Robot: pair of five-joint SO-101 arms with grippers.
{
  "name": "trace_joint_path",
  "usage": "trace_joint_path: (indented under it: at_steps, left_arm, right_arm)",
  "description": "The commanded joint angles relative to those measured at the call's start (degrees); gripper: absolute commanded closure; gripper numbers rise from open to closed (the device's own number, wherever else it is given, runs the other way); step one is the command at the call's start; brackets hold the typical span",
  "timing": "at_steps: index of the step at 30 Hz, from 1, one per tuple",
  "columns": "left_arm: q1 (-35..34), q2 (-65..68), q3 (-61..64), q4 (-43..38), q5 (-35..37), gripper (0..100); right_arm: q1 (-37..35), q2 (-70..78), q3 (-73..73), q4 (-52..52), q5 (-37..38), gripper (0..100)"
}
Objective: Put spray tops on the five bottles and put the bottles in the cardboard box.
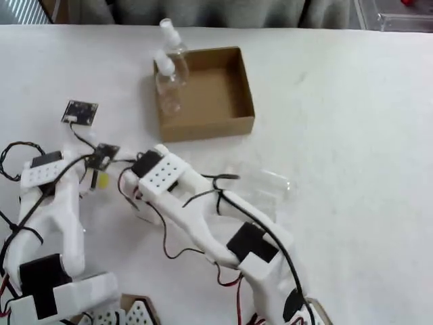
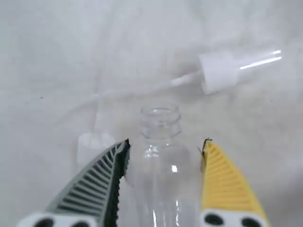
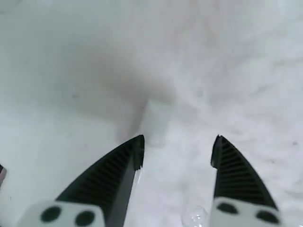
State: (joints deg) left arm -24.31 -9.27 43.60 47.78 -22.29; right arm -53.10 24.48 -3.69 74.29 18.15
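In the left wrist view my left gripper, one finger grey and one yellow, is shut on the body of a clear uncapped bottle. A white spray top with its thin tube lies on the table just beyond the bottle's mouth. My right gripper hangs open over a small white spray-top part on the table. In the high view the cardboard box sits at the back centre. Two clear bottles with spray tops stand at its left wall.
Clear bottles lie on the white table to the right of the right arm. A small black circuit board with wires lies behind the left arm. A pale cap-like piece sits beside the grey finger.
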Motion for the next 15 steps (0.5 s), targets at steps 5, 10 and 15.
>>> trace_joint_path:
  at_steps: [5, 10, 15]
  left_arm:
    - [-0.31, -0.13, -2.64, -1.14, 0.26, 97]
    - [-0.31, -0.13, -2.64, -1.14, 0.26, 97]
    - [-0.31, -0.13, -2.64, -1.14, 0.26, 97]
  right_arm:
    - [-0.04, -3.91, -0.97, 2.95, -0.44, 78.5]
    - [-0.04, -7.69, -0.09, 4.70, -0.53, 78.6]
    - [-2.33, -7.60, 1.23, 4.26, -0.44, 78.6]
